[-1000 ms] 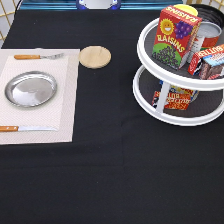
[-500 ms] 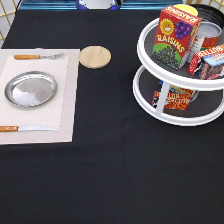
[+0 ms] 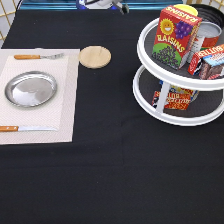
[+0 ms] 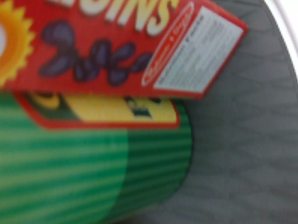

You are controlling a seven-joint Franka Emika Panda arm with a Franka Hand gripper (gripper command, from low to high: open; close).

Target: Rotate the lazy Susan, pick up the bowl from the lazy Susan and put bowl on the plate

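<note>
The two-tier white lazy Susan [image 3: 170, 119] stands at the exterior view's right. Its upper shelf carries a red raisins box [image 3: 175, 35], a yellow-lidded green can [image 3: 186, 9] and other packages. The black bowl shows at the top right of the exterior view. The silver metal plate [image 3: 30, 89] lies empty on a pale placemat [image 3: 67, 105] at the exterior view's left. The tip of the gripper shows at the exterior view's top edge, with a bit of the arm [image 3: 119, 6]. The wrist view looks closely at the raisins box [image 4: 108, 45], the green can [image 4: 78, 165] and the grey shelf [image 4: 258, 150].
A round wooden coaster [image 3: 95, 56] lies on the black cloth between the placemat and the lazy Susan. A fork [image 3: 37, 56] and a knife [image 3: 25, 128] lie on the placemat beside the plate. A red box [image 3: 172, 97] stands on the lower shelf.
</note>
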